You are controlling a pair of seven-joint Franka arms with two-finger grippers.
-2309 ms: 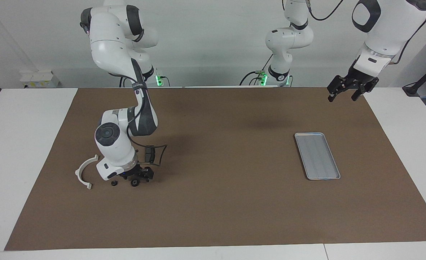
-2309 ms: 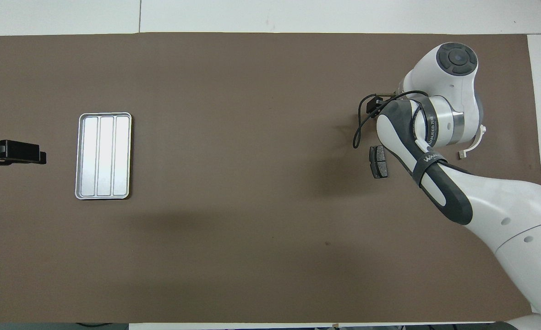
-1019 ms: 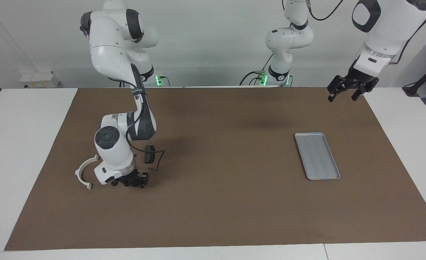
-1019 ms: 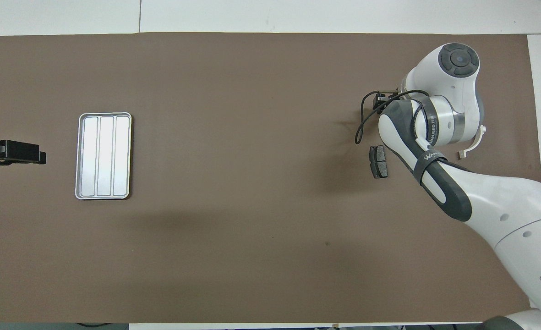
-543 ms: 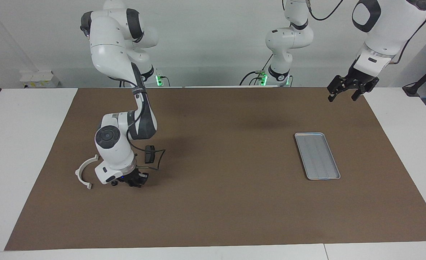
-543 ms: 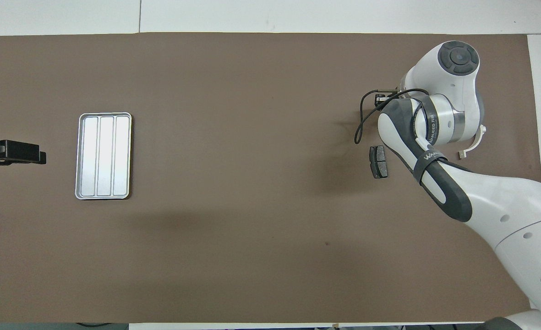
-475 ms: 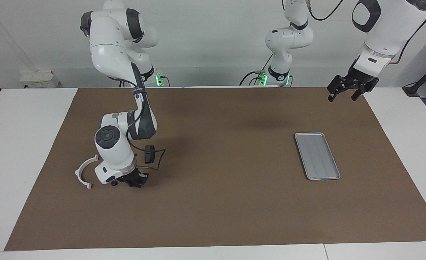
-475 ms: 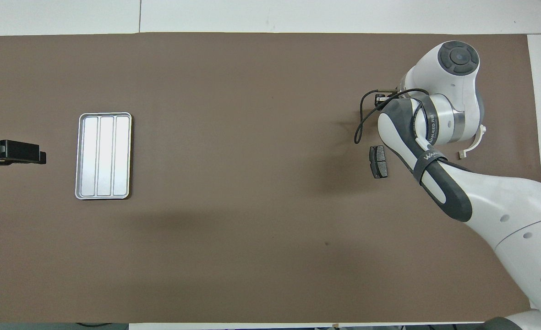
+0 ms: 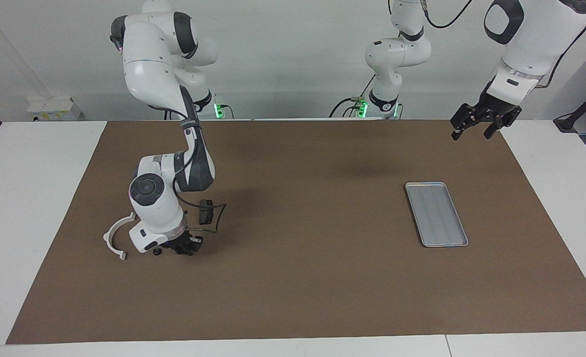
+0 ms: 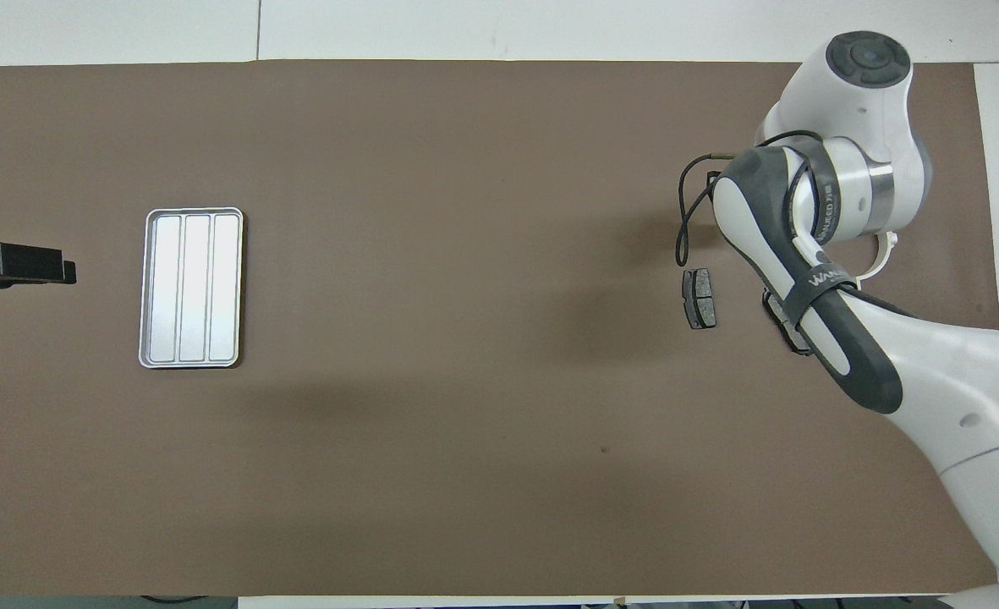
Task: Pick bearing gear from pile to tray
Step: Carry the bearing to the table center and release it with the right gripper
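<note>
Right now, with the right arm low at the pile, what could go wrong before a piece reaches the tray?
1. The right gripper sits low on the mat, a small black piece and the white arc close beside it; lifting or swinging away may knock them.
2. The tray lies toward the left arm's end, so the carry is long; a tiny part could drop. The left gripper waits open near there.
</note>
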